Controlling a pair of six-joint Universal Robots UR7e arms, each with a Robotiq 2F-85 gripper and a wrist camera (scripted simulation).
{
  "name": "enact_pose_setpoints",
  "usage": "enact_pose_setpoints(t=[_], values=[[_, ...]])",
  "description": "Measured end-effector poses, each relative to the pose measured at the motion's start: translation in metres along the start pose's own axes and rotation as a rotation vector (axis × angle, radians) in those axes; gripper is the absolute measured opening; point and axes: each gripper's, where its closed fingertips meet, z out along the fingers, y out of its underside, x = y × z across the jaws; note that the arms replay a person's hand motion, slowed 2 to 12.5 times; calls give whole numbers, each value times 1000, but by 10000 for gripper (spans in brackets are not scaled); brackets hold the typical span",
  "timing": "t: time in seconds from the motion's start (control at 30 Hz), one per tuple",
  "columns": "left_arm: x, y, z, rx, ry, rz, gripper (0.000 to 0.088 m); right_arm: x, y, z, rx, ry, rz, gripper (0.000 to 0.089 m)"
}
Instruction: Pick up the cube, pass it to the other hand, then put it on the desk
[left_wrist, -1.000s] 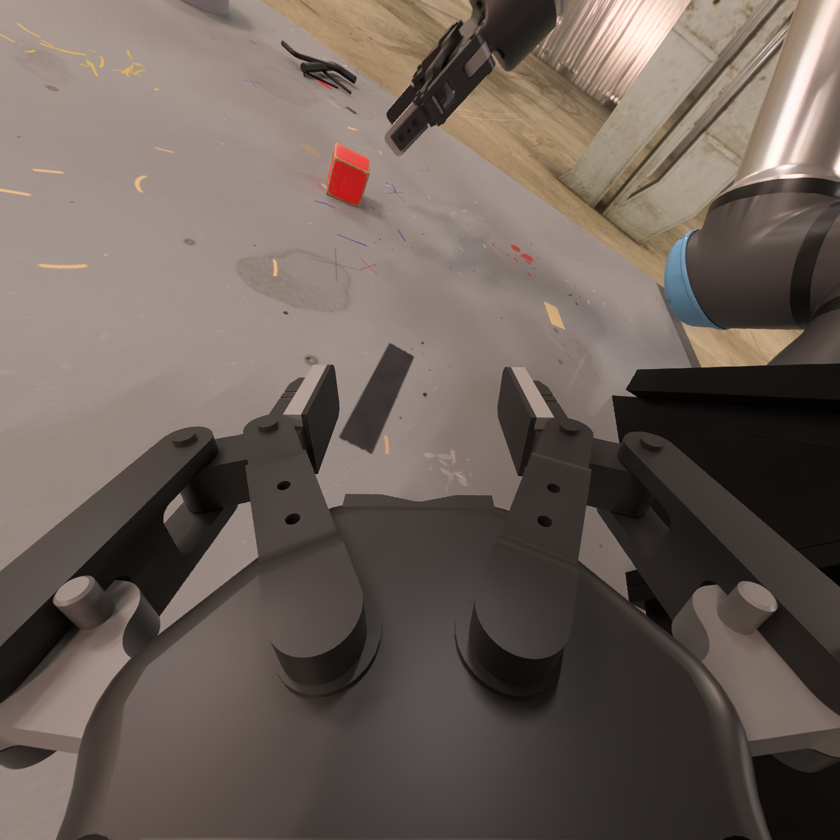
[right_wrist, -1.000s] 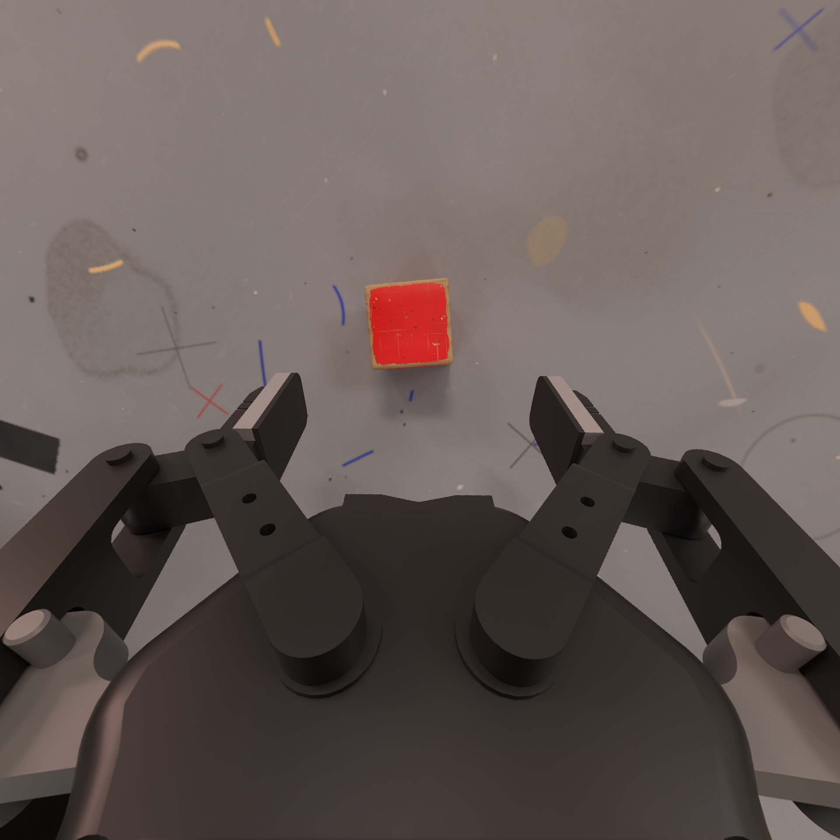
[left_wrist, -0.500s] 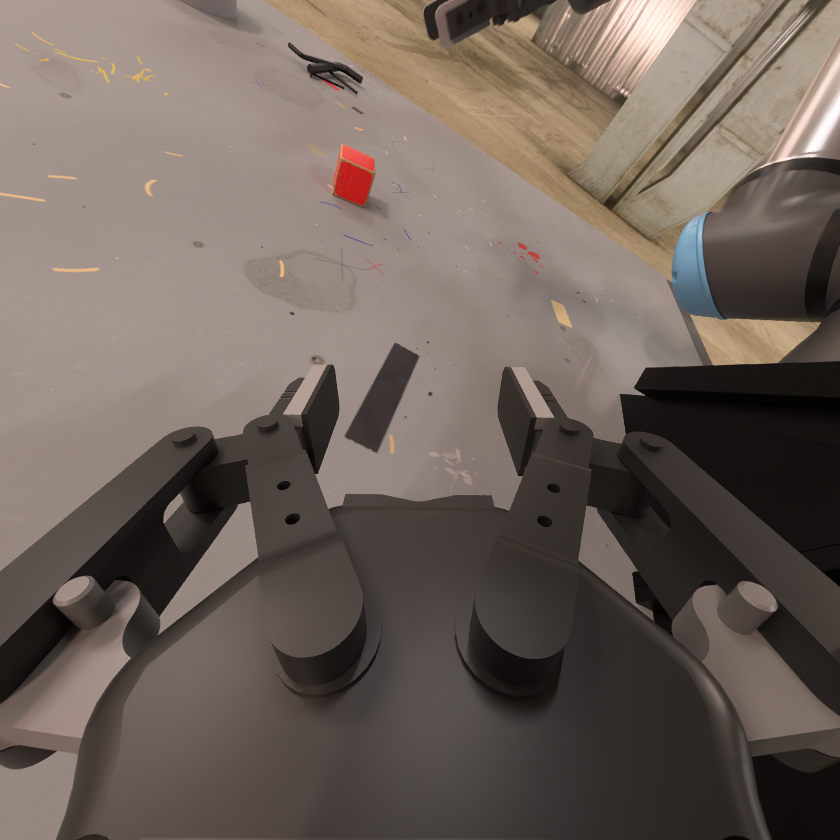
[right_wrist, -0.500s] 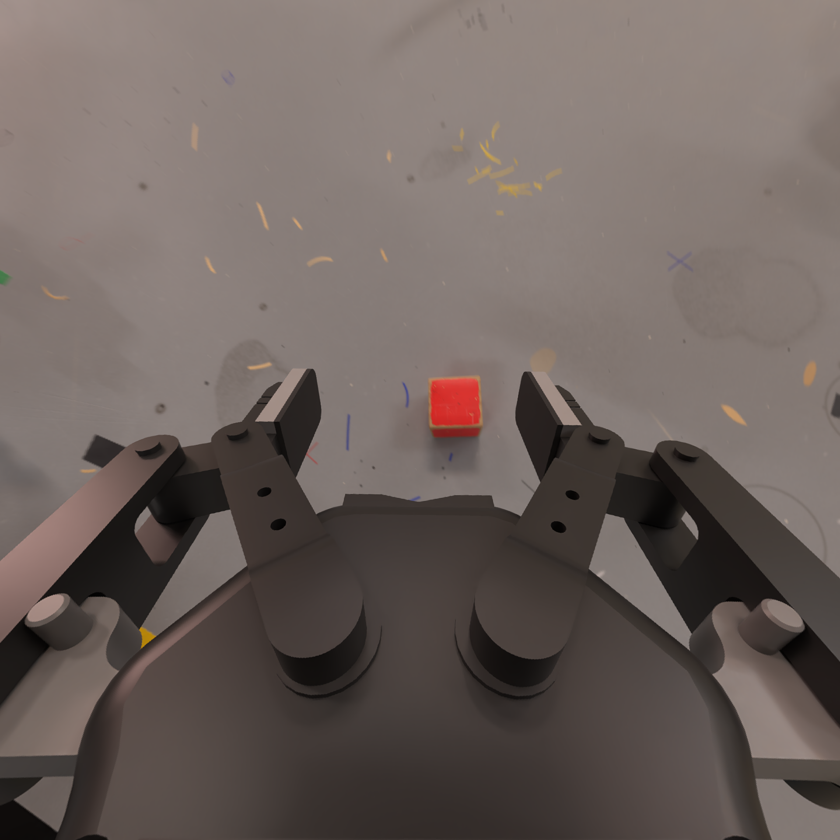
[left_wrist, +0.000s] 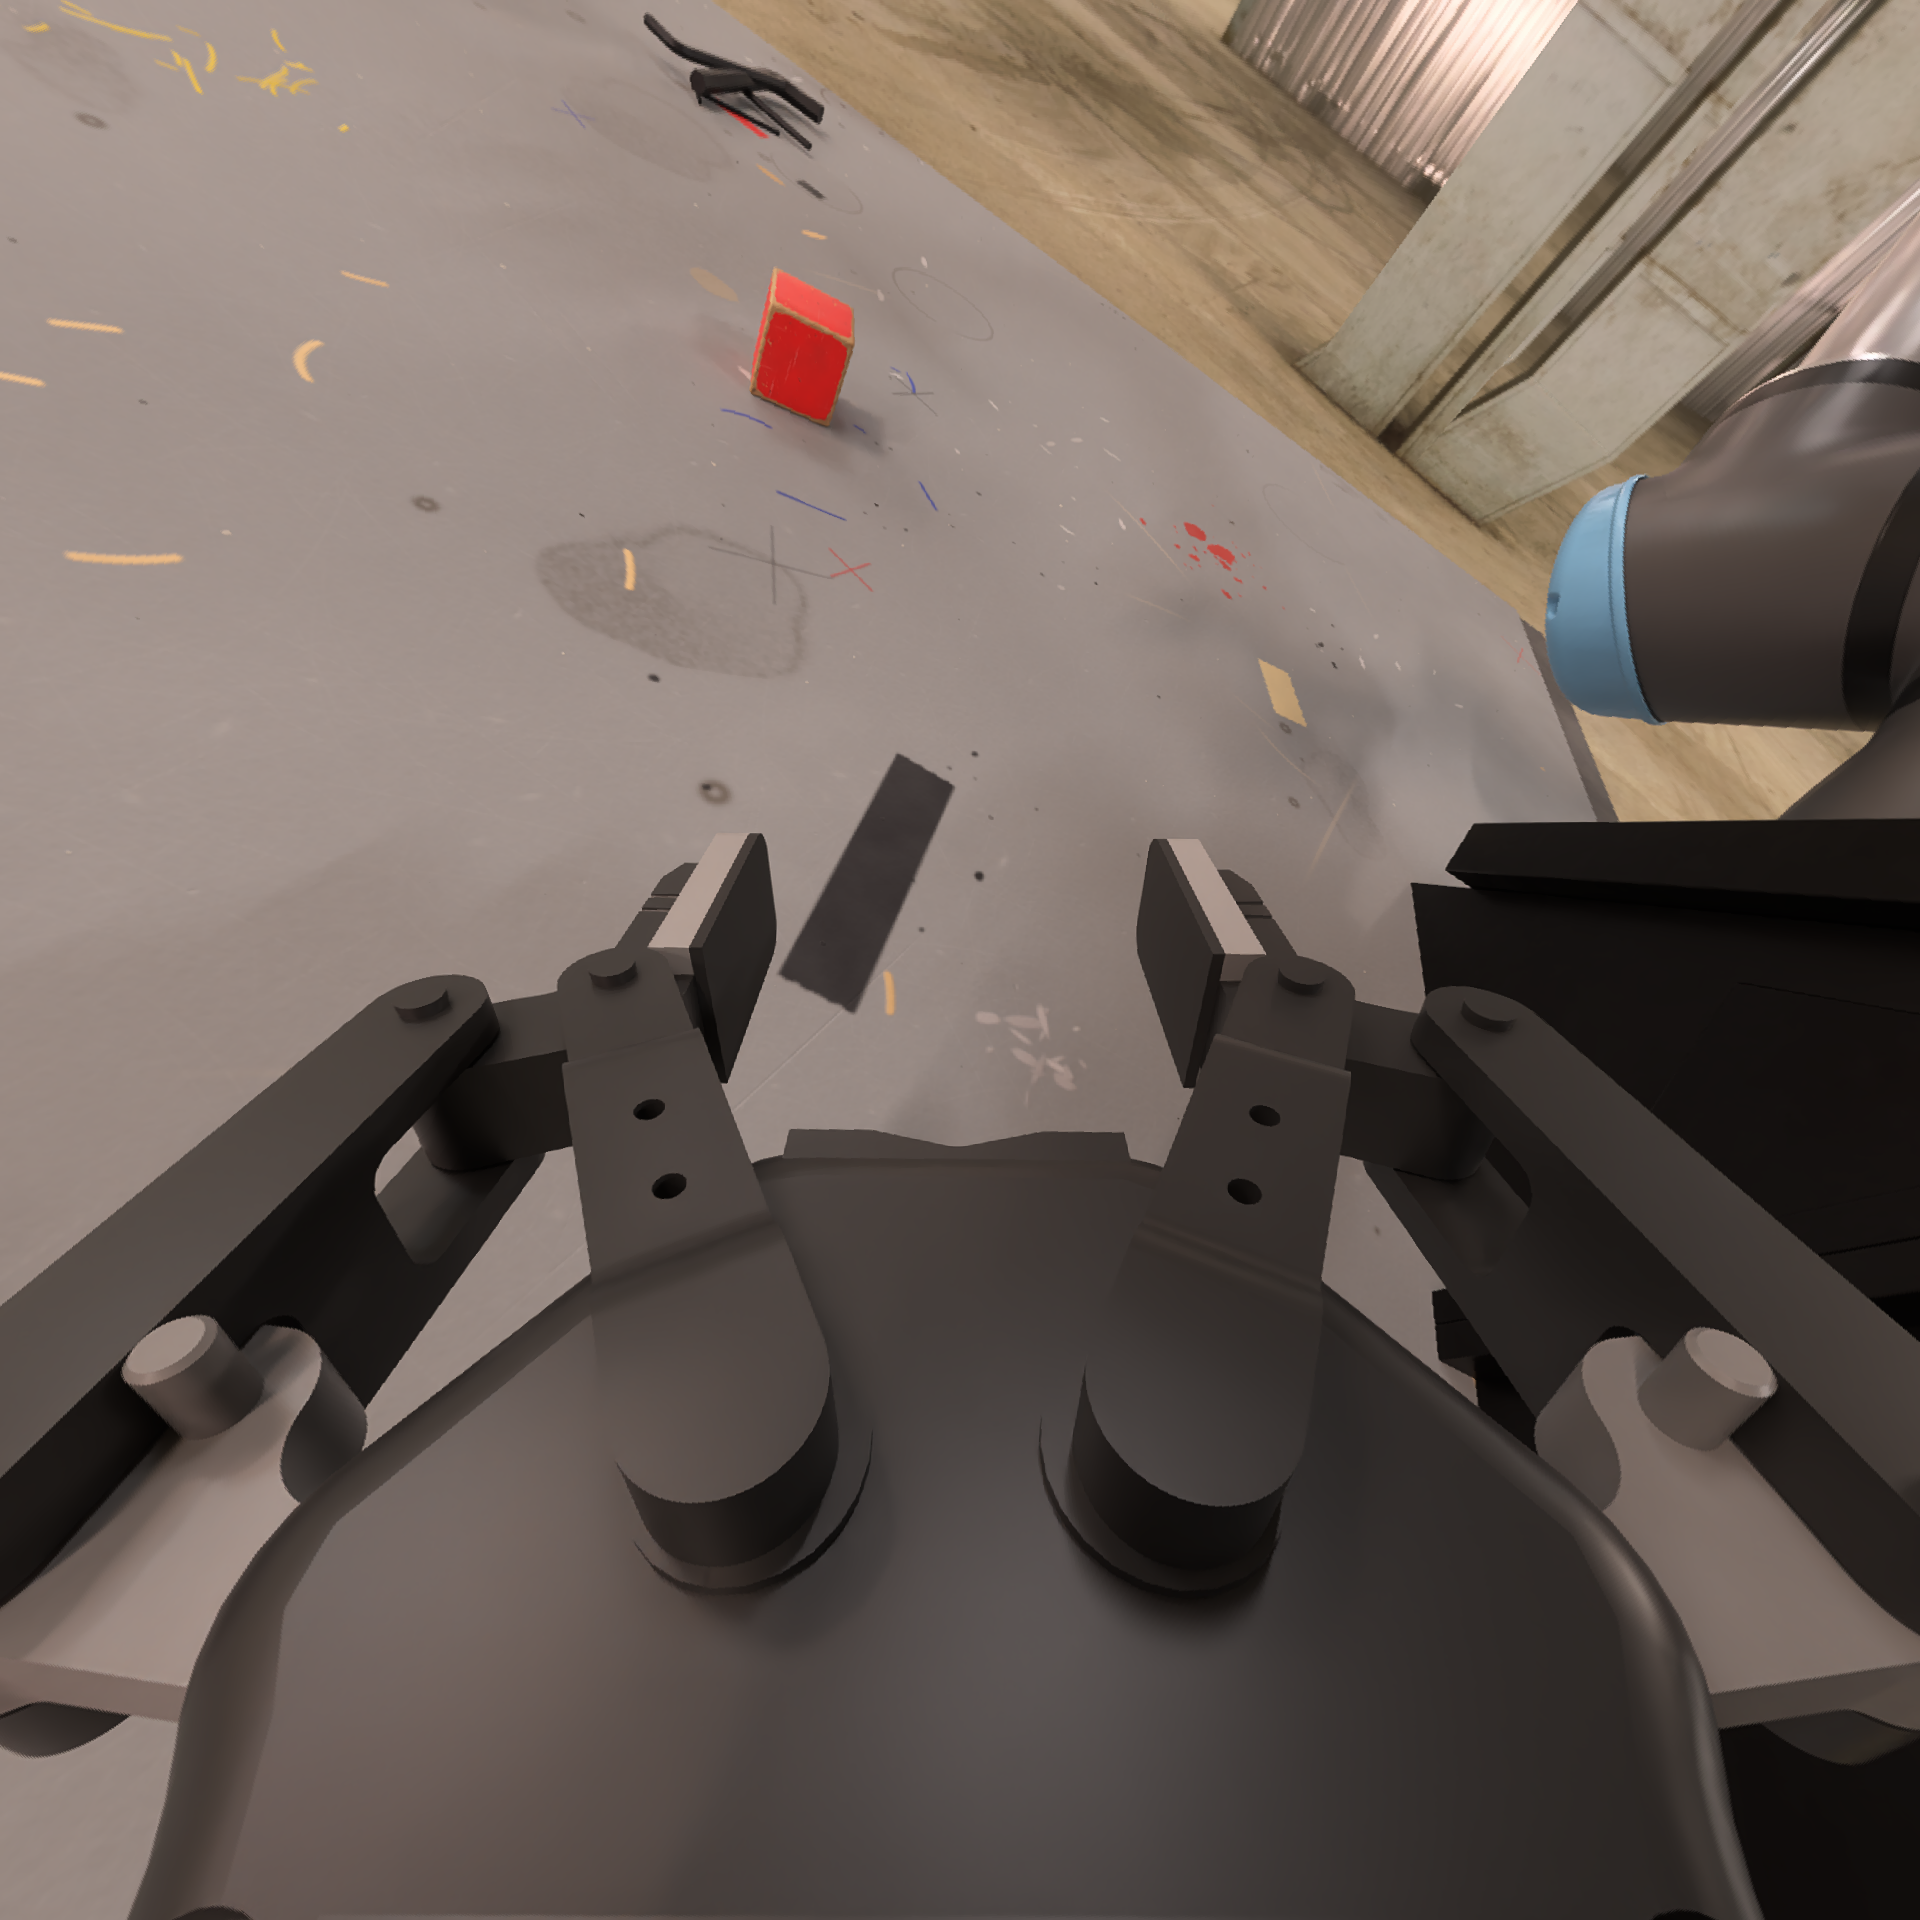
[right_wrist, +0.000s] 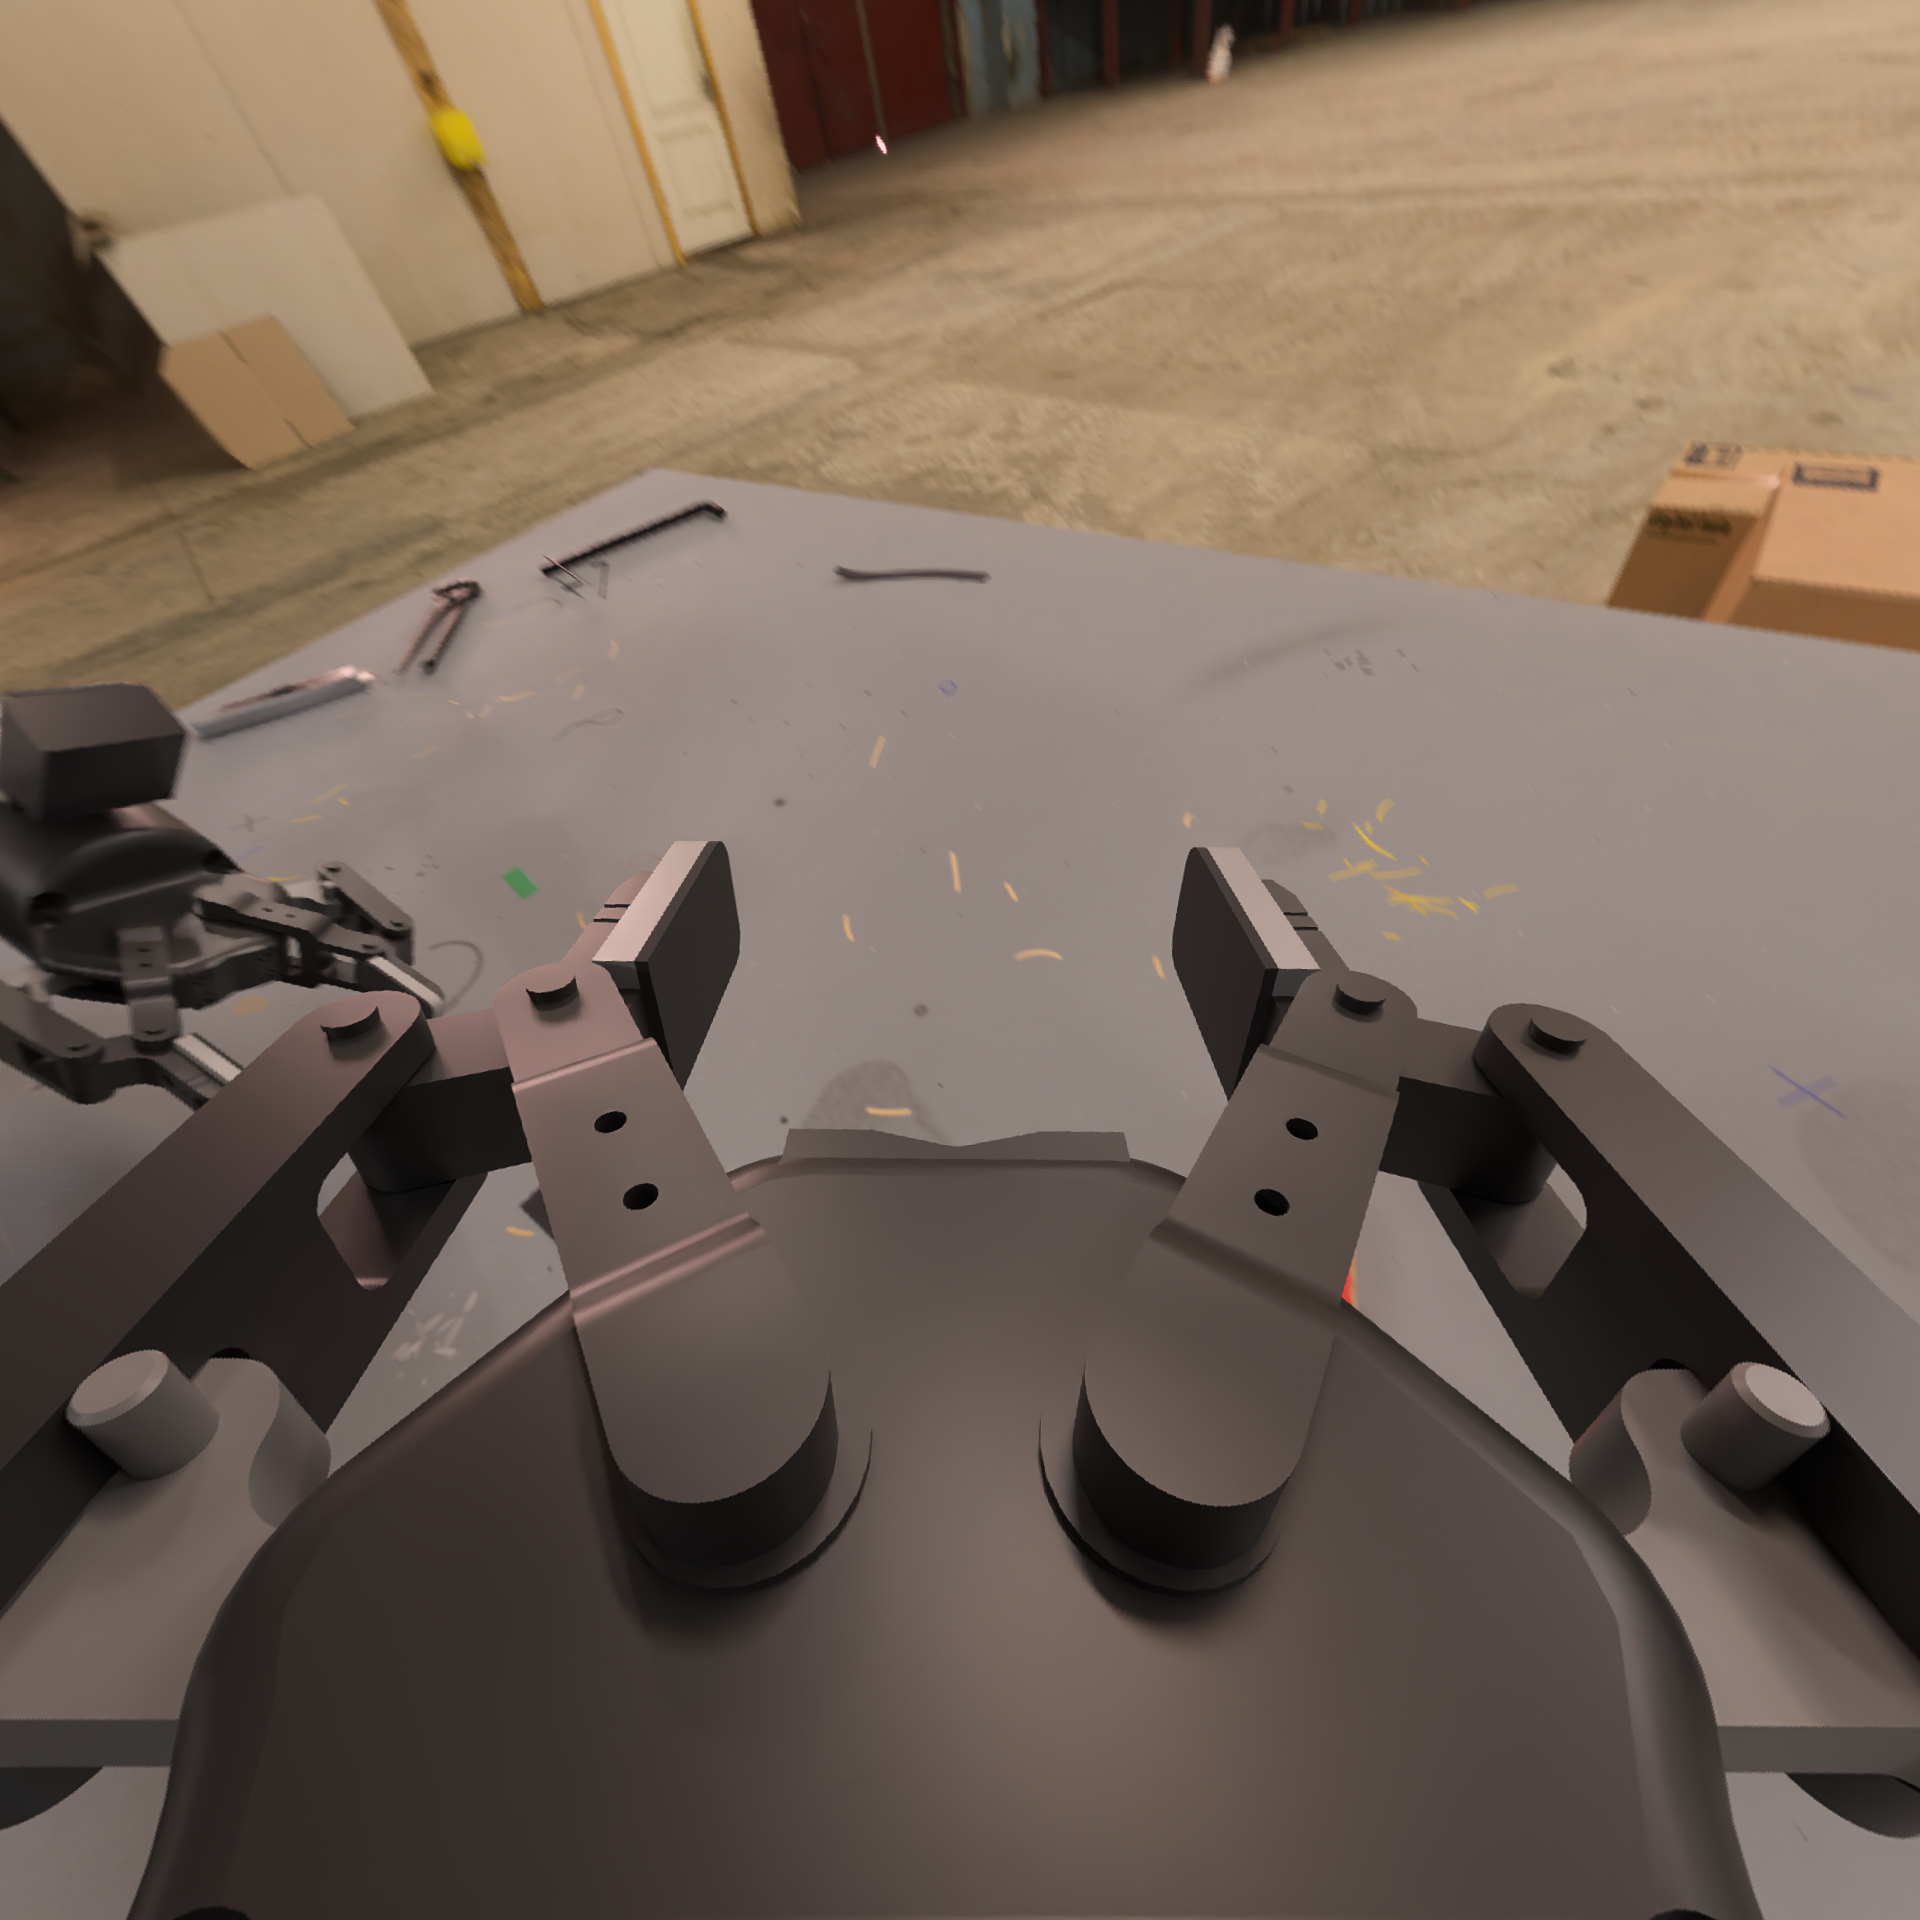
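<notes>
The red cube rests on the grey desk, far ahead of my left gripper. That gripper is open and empty, low over the desk. My right gripper is open and empty, raised and looking across the desk. In the right wrist view the cube is almost hidden: only a red sliver shows behind my right finger. The left gripper also shows at that view's left edge, open.
A black strip lies just ahead of the left fingers. Black pliers lie near the far edge. An arm joint with a blue ring and a black block stand at the right. Tools and cardboard boxes lie beyond.
My right gripper has risen away from the cube and tilted up; it now faces across the desk and has left the left wrist view. The cube stays on the desk.
</notes>
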Motion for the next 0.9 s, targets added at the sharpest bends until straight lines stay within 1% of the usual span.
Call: enact_pose_setpoints(t=[0.2,0.33,0.43,0.5,0.63,0.77,0.9], values=[[0,4,2,-27,3,-16,616,-36,-9,12,117,-121,-32,739],[0,7,3,-45,2,-23,606,-61,-6,23,173,-202,-32,739],[0,9,3,-56,-2,-27,602,-79,1,33,200,-266,-15,739],[0,9,3,-64,-4,-29,600,-92,7,40,211,-312,0,739],[0,10,2,-75,-9,-29,600,-119,25,52,208,-411,43,737],[1,9,-1,-84,-16,-26,600,-145,48,61,183,-513,75,733],[2,7,-7,-91,-29,-18,600,-167,71,67,146,-597,92,686]])
